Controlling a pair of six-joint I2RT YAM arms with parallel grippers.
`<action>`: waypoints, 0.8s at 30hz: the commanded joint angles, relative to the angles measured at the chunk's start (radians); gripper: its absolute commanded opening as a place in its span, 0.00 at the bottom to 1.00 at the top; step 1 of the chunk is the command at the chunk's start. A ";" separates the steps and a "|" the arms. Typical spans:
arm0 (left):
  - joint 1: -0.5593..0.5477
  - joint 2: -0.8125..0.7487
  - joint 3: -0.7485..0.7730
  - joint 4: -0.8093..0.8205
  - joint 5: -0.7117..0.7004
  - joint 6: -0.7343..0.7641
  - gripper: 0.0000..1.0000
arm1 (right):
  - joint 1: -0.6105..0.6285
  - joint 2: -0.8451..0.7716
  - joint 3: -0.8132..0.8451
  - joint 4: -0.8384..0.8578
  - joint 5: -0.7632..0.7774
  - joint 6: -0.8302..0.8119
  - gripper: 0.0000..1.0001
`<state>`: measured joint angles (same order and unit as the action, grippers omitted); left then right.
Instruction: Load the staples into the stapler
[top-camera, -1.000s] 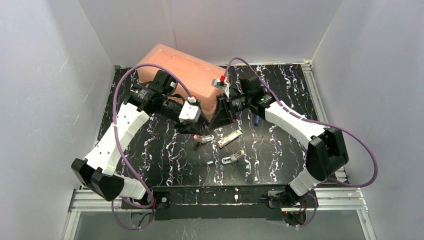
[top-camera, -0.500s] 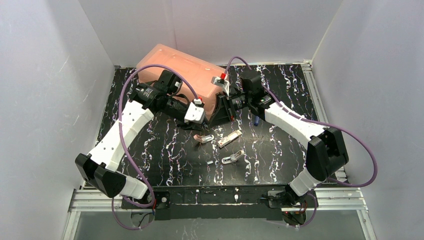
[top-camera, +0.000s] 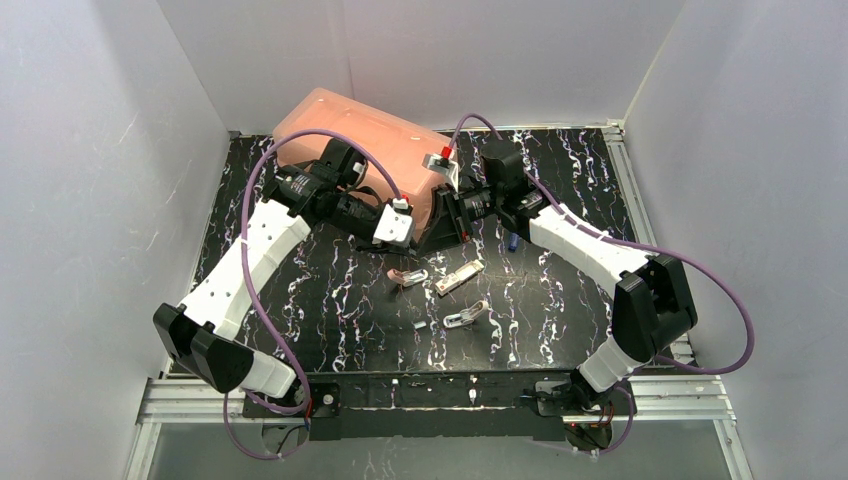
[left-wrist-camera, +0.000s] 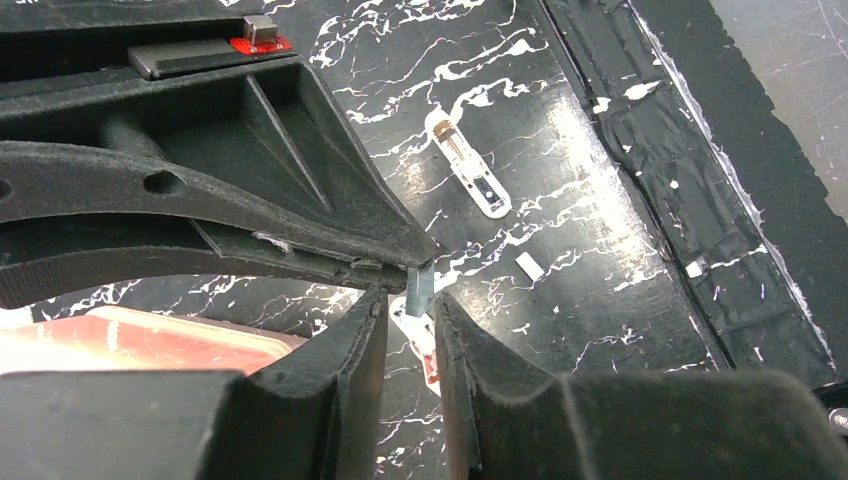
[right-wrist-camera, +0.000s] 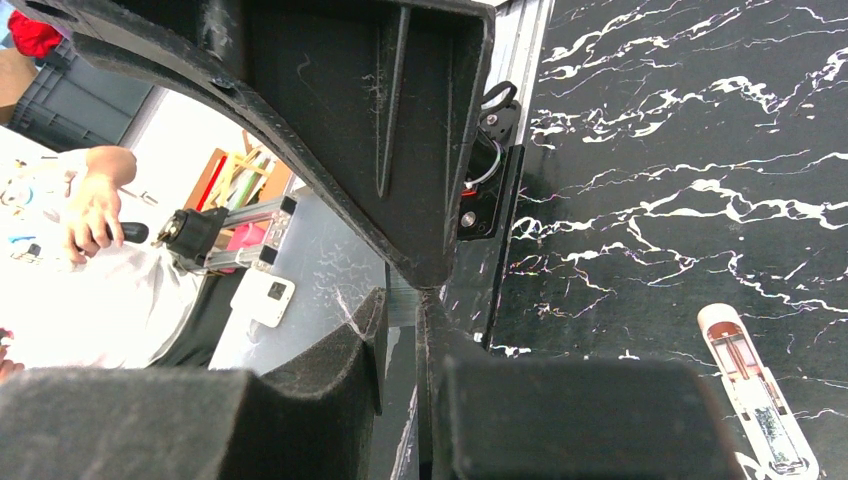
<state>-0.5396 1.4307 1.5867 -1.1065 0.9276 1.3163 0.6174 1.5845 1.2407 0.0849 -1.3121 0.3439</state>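
Observation:
A short grey strip of staples (left-wrist-camera: 420, 285) hangs above the table where both arms meet. My right gripper (top-camera: 432, 232) is shut on the staples (right-wrist-camera: 403, 300), which fill the slot between its pads. My left gripper (left-wrist-camera: 412, 300) has its tips either side of the strip's free end, jaws narrow, with a thin gap showing. The right gripper's black fingers (left-wrist-camera: 250, 200) cross the left wrist view. Three small staplers lie on the black marbled table (top-camera: 320, 300): one (top-camera: 460, 277), another (top-camera: 467, 315), and a pinkish one (top-camera: 407, 276) under the grippers.
A large salmon-pink box (top-camera: 360, 140) stands at the back, just behind both wrists. A tiny white piece (top-camera: 420, 324) lies in front of the staplers. A white stapler shows at the lower right of the right wrist view.
My left arm has reached right, up to the right gripper, and its jaws have narrowed round the staple strip. The right arm shifted slightly at first, then held still.

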 joint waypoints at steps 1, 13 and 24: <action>-0.008 -0.007 0.007 -0.016 0.014 0.004 0.21 | -0.002 -0.037 -0.010 0.054 -0.009 0.026 0.14; -0.010 -0.016 -0.012 -0.016 0.012 0.012 0.13 | -0.002 -0.029 -0.007 0.081 0.001 0.058 0.14; -0.011 -0.037 -0.050 -0.008 0.023 -0.024 0.00 | -0.028 -0.028 0.003 0.085 0.023 0.065 0.40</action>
<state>-0.5446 1.4303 1.5707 -1.1011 0.9207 1.3155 0.6102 1.5845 1.2320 0.1200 -1.3014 0.4011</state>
